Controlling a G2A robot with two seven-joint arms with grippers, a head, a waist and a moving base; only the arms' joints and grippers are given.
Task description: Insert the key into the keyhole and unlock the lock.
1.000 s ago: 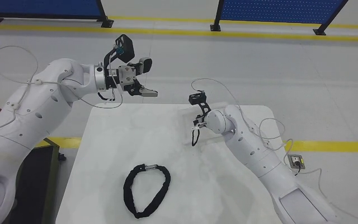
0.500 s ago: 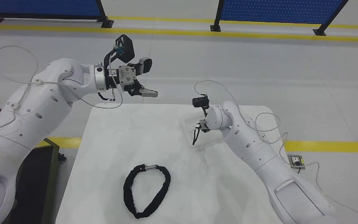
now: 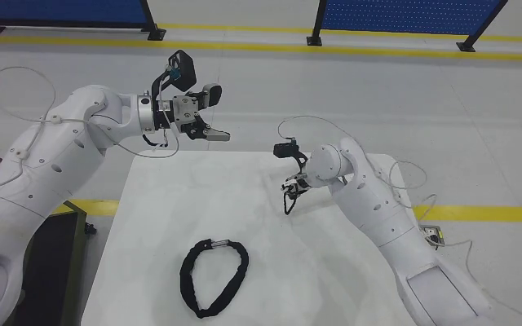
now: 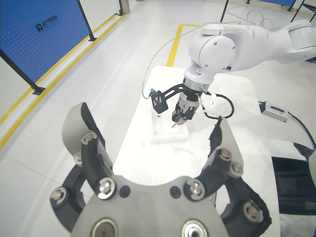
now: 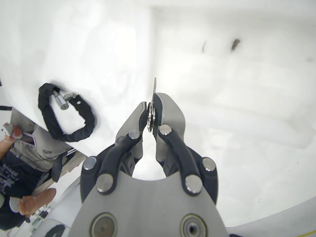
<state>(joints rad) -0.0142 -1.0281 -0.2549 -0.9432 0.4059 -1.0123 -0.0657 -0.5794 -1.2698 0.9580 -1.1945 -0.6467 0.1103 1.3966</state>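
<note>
Over the table's far right part: the right gripper (image 5: pixel 150 104) hangs with its pads clamped on the round head of a small, flat, silver metal key (image 5: pixel 154 86). The blade sticks out past the fingertips, above a shallow white tray (image 4: pixel 170 138).
Lock: a black fabric-sleeved chain lock (image 3: pixel 238 265) lies flat in a loop on the table's near left part, well apart from the key. Its ends are joined by a short silver metal cylinder (image 5: pixel 61 102).
Left gripper: the left gripper (image 3: pixel 218 136) is raised near the table's far left corner, jaws wide apart and holding nothing.
Step in hand: probably carrying the key over to the lock.
Doing it well: keep the grip firm on the head so the thin blade cannot twist, and line the blade up with the cylinder's axis before pushing. The keyhole face is too small to make out, so the approach side needs checking. The loose loop would likely slide under a push, so the free left gripper should pin the cylinder first.
Surface: a plain, smooth white table (image 3: pixel 163 204) that gives the lock little grip.
Room: a pale floor (image 3: pixel 269 81) with yellow lines (image 3: pixel 245 46), and blue panel barriers (image 3: pixel 73 11) on black feet beyond.
</note>
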